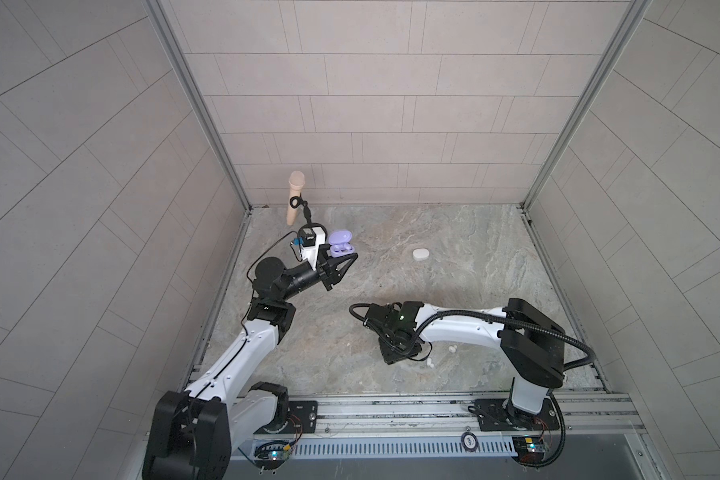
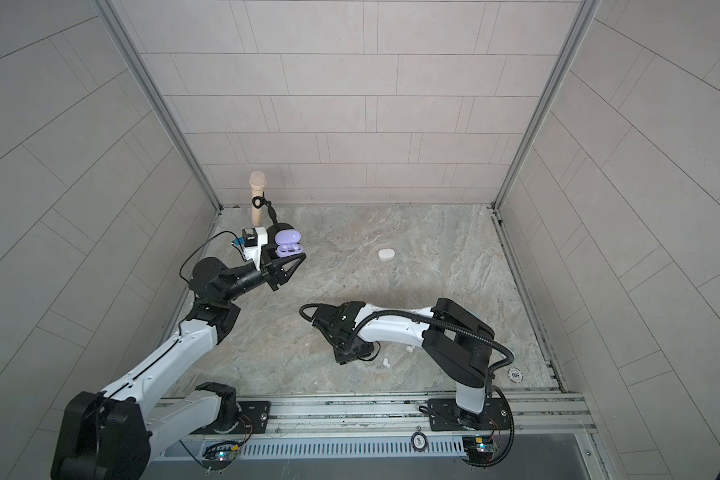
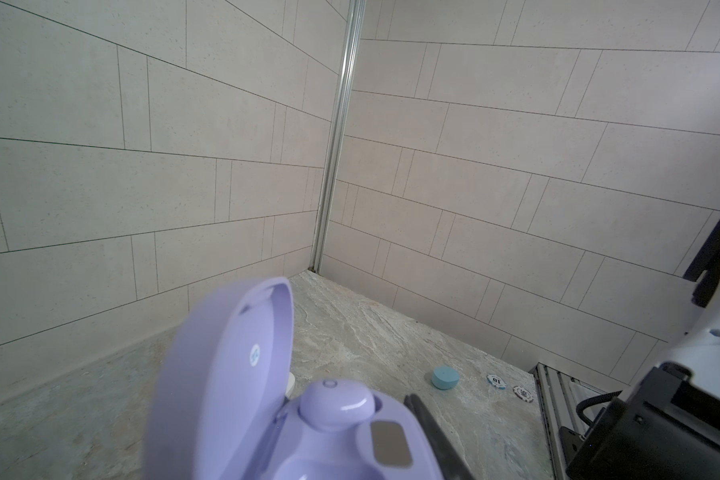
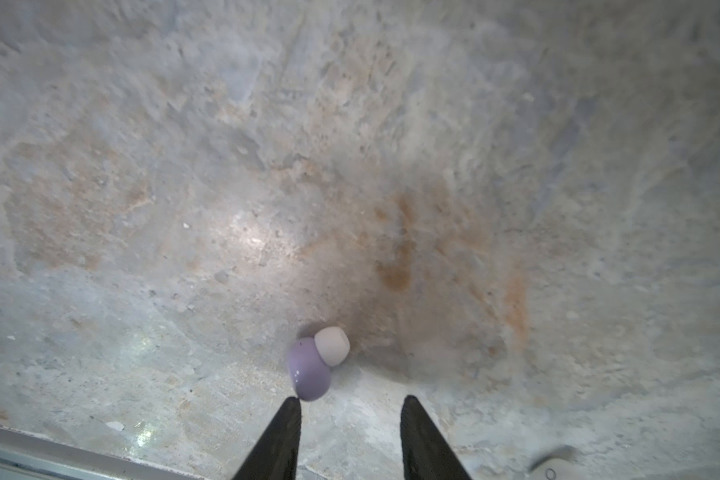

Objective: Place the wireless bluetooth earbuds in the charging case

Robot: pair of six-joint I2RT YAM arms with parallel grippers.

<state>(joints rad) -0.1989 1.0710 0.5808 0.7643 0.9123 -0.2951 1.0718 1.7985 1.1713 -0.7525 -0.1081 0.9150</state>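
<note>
Over the table, the right gripper is lowered, jaws parted. An open lilac case is held raised, clamped in the left gripper. A seated earbud is seen inside it; a loose earbud is found lying just beside one right fingertip.

Cut off, blurred at frame edge: lilac case; too small for detail: white earbuds.
</note>
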